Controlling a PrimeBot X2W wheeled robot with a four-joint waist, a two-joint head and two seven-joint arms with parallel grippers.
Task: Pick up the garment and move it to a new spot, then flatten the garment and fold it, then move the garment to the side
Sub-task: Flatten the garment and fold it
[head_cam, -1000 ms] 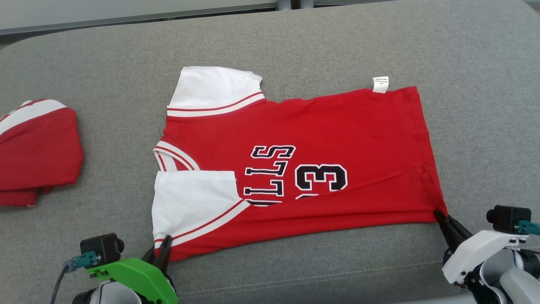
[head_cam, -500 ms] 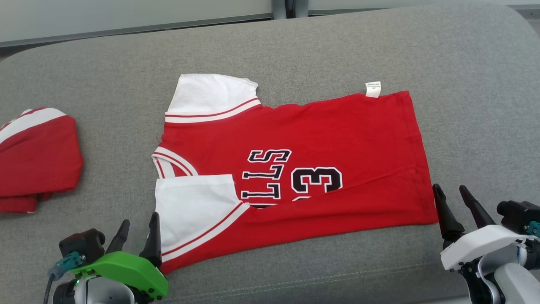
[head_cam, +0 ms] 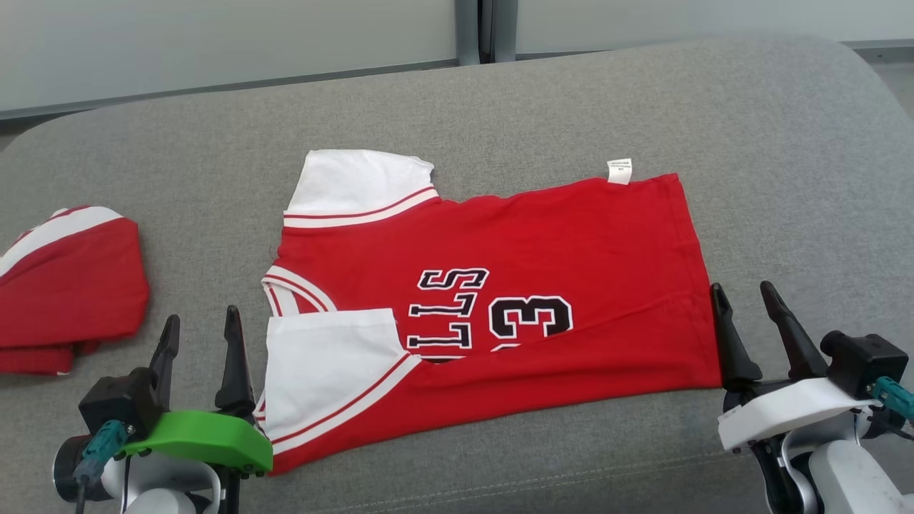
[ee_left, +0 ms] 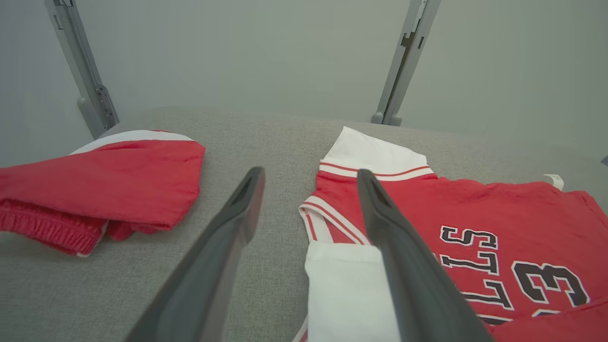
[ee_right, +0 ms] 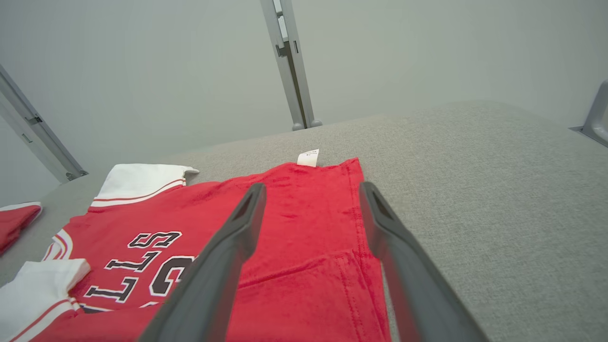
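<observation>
A red jersey (head_cam: 543, 264) with white sleeves and black lettering lies flat on the grey cushion (head_cam: 500, 100), its near long edge folded over onto the body. The jersey (ee_left: 475, 209) lies right of the fingers in the left wrist view, and the jersey (ee_right: 304, 204) spreads under them in the right wrist view. My left gripper (head_cam: 200, 325) stands open just left of the near white sleeve (head_cam: 328, 364), holding nothing. My right gripper (head_cam: 742, 296) is open beside the hem's near corner, lifted off the cloth.
A second folded red and white garment (head_cam: 68, 278) lies at the cushion's left edge, also seen as a red bundle (ee_left: 104, 180) from the left wrist. Grey wall panels and metal posts (head_cam: 485, 28) stand behind the cushion. The cushion's right part is bare fabric.
Both grippers have let go of the jersey's near edge, opened and drawn back upward. The folded edge stays lying on the body. The head camera has tilted, shifting the picture down.
</observation>
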